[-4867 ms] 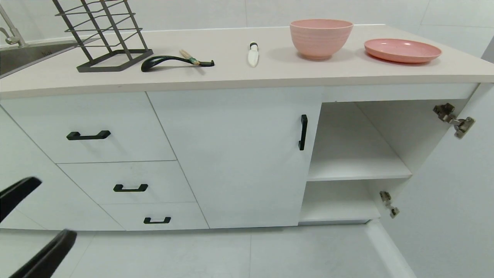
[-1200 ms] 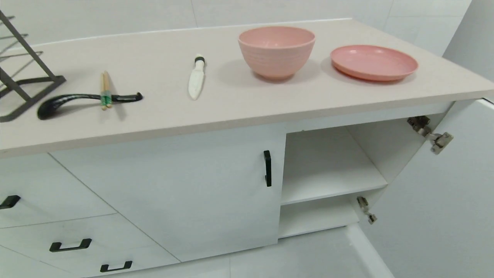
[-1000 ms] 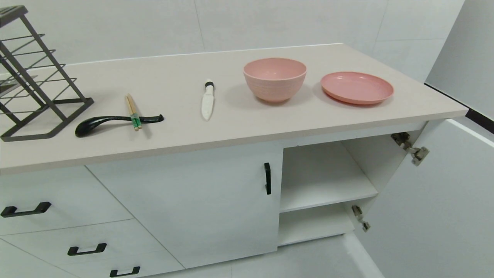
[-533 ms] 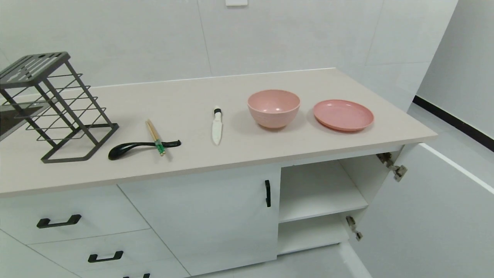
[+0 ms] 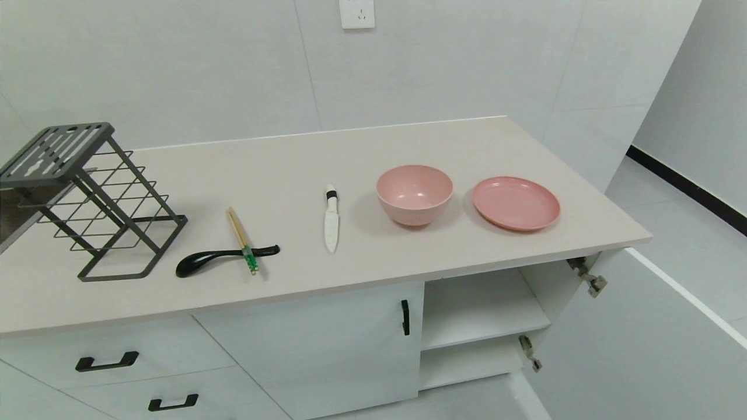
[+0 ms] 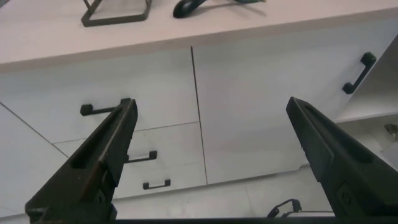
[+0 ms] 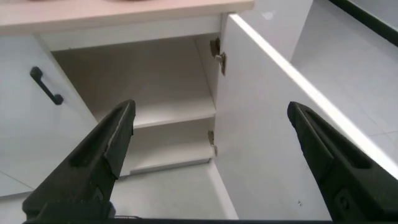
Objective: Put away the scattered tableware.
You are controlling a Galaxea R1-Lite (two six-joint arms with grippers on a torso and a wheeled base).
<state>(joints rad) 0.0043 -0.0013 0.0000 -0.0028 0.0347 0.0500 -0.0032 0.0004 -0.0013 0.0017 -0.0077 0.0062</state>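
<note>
Got a pink bowl standing open side up on the surface, plain pink inside, with a pink plate lying flat just beside it on the right, not touching. Left of the bowl, a white knife lying on its own, black-banded handle toward the wall, tip toward the front edge. Further left, a pair of chopsticks resting crosswise over the handle of a black spoon, scoop end pointing at the wire rack near the left end. Below the plate end, cupboard door swung wide, two white shelves in view inside. Neighbouring door closed, with a black handle, and drawers with black pulls left of that. Left claw spread wide, gripping nothing, low down facing the drawer fronts. Right claw also spread wide with nothing in it, facing the open cupboard. White tiled wall behind with an outlet, pale tiled floor, dark skirting strip off to the right
</note>
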